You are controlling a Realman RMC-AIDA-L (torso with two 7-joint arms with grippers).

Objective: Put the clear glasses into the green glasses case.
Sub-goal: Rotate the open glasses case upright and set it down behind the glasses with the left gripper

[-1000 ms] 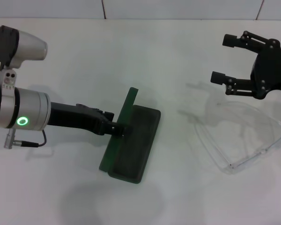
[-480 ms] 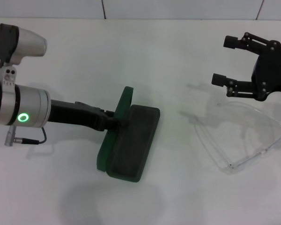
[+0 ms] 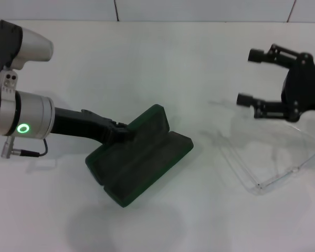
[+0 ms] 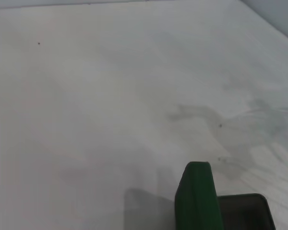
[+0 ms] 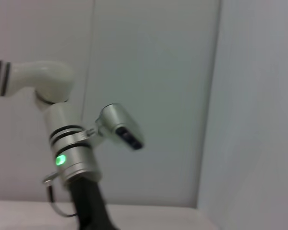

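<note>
Viewing a plain white counter (image 3: 163, 63): dark green hard glasses case (image 3: 139, 160) lies open; left gripper (image 3: 123, 134) touches it, finger state indiscernible; right gripper (image 3: 252, 76), fingers apart, hovers above the clear plastic glasses (image 3: 268, 152).

Bright, even light falls from overhead, washing the white surface (image 3: 163, 68) nearly featureless. Shadows are soft and pale: a faint grey patch lies below the green glasses case (image 3: 139, 157), and thin blurred streaks spread near the clear glasses (image 3: 273, 152). The left wrist view is hazy, the case edge (image 4: 197, 201) soft. The right wrist view is dimmer, bluish, the left arm (image 5: 69, 153) slightly blurred.
</note>
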